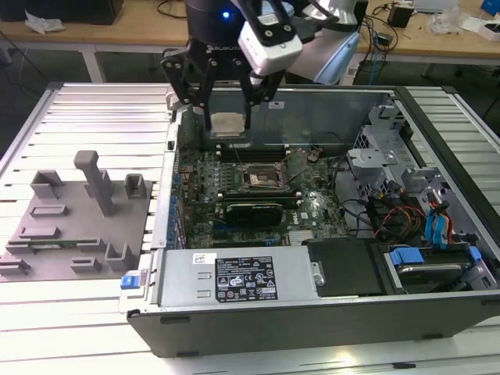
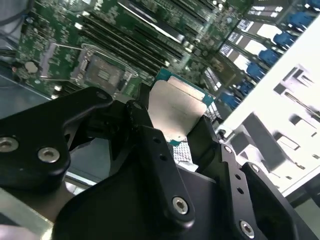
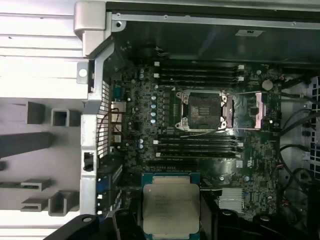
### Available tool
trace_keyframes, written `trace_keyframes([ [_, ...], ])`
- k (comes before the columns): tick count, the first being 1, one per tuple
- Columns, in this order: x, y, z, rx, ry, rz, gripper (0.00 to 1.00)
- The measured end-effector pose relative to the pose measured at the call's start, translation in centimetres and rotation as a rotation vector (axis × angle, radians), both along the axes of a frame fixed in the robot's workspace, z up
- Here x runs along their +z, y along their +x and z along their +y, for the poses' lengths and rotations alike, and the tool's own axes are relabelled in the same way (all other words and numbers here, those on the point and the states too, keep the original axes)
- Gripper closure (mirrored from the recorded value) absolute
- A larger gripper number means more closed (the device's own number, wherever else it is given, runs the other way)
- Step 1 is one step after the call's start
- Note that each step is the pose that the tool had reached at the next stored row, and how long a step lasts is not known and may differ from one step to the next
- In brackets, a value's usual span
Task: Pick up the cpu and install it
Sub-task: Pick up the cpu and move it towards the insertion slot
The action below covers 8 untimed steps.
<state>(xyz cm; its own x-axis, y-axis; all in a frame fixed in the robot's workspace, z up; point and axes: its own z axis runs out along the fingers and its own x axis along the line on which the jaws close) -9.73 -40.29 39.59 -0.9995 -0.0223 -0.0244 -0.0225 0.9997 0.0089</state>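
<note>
The black two-fingered gripper (image 1: 228, 127) has its fingers closed on opposite edges of the small flat square silvery-grey cpu (image 1: 227, 123). It holds the chip in the air over the green motherboard (image 1: 316, 209) inside the open grey metal computer case (image 1: 336, 117), apart from the dark square metal-framed socket (image 3: 202, 106).

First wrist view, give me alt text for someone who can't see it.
The end effector holds the cpu, silvery top showing, over the green motherboard inside an open computer case. The board's open, empty socket sits between rows of memory slots, apart from the cpu. Grey fixture blocks lie outside the case wall.
</note>
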Motion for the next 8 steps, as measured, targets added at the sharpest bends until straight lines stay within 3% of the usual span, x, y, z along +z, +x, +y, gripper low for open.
trace_keyframes([
  [8,0.0,3.72,0.0,0.0,0.0,0.0,0.45],
])
